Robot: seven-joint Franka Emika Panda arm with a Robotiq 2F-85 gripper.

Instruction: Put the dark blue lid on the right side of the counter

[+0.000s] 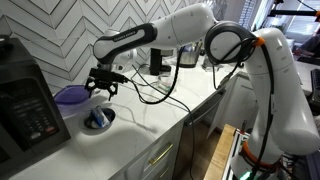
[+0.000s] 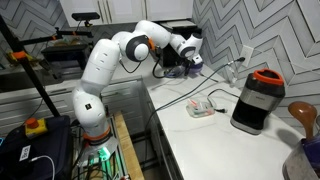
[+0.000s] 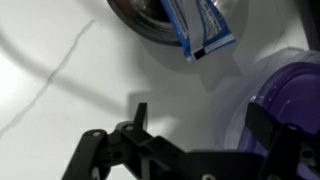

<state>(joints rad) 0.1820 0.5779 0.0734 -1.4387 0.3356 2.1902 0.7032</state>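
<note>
The dark blue lid lies flat on a clear tub on the white counter near the back wall, next to a black appliance. In the wrist view it is the dark blue disc at the right edge. My gripper hangs just beside and above the lid. In the wrist view the gripper is open and empty, with one finger over the lid's rim and the other over bare counter. The lid is partly hidden in an exterior view where the gripper shows at the far end of the counter.
A grey dish with blue-and-white packets sits just in front of the lid. A black appliance stands beside it. Cables run across the counter. A black jar with an orange top and a wooden spoon stand farther along.
</note>
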